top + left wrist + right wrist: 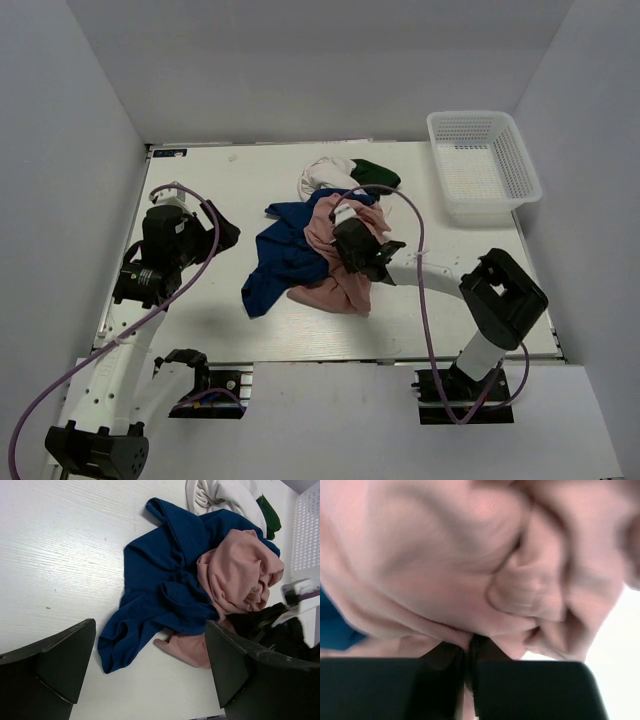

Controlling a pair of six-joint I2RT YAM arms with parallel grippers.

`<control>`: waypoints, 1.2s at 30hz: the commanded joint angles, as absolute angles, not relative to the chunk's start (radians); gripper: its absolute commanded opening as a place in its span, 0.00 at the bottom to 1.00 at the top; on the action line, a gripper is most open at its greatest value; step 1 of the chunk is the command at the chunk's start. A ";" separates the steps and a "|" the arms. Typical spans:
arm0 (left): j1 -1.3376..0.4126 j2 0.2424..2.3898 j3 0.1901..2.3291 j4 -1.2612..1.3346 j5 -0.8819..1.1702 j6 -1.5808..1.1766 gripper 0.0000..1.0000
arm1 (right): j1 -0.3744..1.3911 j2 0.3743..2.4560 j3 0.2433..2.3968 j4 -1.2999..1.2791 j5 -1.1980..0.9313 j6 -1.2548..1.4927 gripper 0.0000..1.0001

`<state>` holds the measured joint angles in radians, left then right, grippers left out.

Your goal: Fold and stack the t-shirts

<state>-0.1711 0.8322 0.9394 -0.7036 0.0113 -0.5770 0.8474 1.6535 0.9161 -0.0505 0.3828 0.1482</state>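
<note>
Three crumpled t-shirts lie in a heap mid-table: a blue one (282, 258), a dusty pink one (330, 250) partly over it, and a cream one with a dark green sleeve (340, 175) behind. My right gripper (352, 258) sits in the pink shirt, shut on a fold of it; the right wrist view is filled with pink cloth (485, 570) pinched between the fingers. My left gripper (228, 238) is open and empty, left of the heap; its view shows the blue shirt (165, 580) and pink shirt (240, 575) ahead.
A white plastic mesh basket (484, 164) stands at the back right corner. The white table (200, 180) has grey walls on three sides. A purple cable loops over the right arm above the pink shirt.
</note>
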 commanded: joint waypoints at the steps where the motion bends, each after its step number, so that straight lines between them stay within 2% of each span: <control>1: -0.164 0.815 0.943 -0.710 0.011 -0.581 1.00 | 0.819 1.565 1.018 -0.061 0.474 0.195 0.00; 5: -0.164 0.805 0.934 -0.710 0.011 -0.581 1.00 | 0.793 1.390 1.097 -0.124 0.590 0.180 0.00; 9: -0.164 0.817 0.934 -0.701 0.011 -0.581 1.00 | 0.735 1.348 1.314 -0.152 0.754 0.120 0.00; 13: -0.164 0.845 0.934 -0.712 0.011 -0.581 1.00 | 0.672 1.361 1.500 -0.046 0.785 -0.050 0.00; 16: -0.164 0.865 0.934 -0.712 0.029 -0.581 1.00 | 0.600 1.451 1.647 0.067 0.842 -0.175 0.00; 17: -0.164 0.865 0.934 -0.712 0.029 -0.581 1.00 | 0.583 1.475 1.778 0.089 0.842 -0.263 0.00; 19: -0.164 0.865 0.943 -0.712 0.029 -0.581 1.00 | 0.491 1.624 1.903 0.095 0.845 -0.314 0.00; 20: -0.164 0.865 0.943 -0.721 0.017 -0.581 1.00 | 0.471 1.670 2.151 0.071 0.847 -0.334 0.00; 22: -0.164 0.865 0.943 -0.721 0.008 -0.581 1.00 | 0.401 1.863 2.311 0.040 0.857 -0.442 0.00; 23: -0.164 0.865 0.943 -0.721 0.008 -0.581 1.00 | 0.368 1.923 2.436 0.113 0.873 -0.489 0.00; 24: -0.164 0.865 0.943 -0.721 -0.004 -0.581 1.00 | 0.353 1.940 2.439 0.174 0.894 -0.532 0.00; 25: -0.164 0.865 0.943 -0.721 -0.005 -0.581 1.00 | 0.339 1.944 2.416 0.360 0.900 -0.648 0.00; 27: -0.164 0.865 0.943 -0.721 -0.015 -0.581 1.00 | 0.272 1.928 2.300 0.403 0.894 -0.631 0.00; 32: -0.164 0.865 0.943 -0.721 -0.025 -0.581 1.00 | 0.120 1.933 2.136 0.287 0.769 -0.434 0.00; 36: -0.164 0.883 0.953 -0.733 -0.034 -0.581 1.00 | 0.066 1.997 2.043 0.215 0.796 -0.373 0.00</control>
<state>-0.1711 0.8776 0.9390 -0.7128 -0.0132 -0.5770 0.0883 1.9736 2.0636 0.2184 0.8070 -0.4355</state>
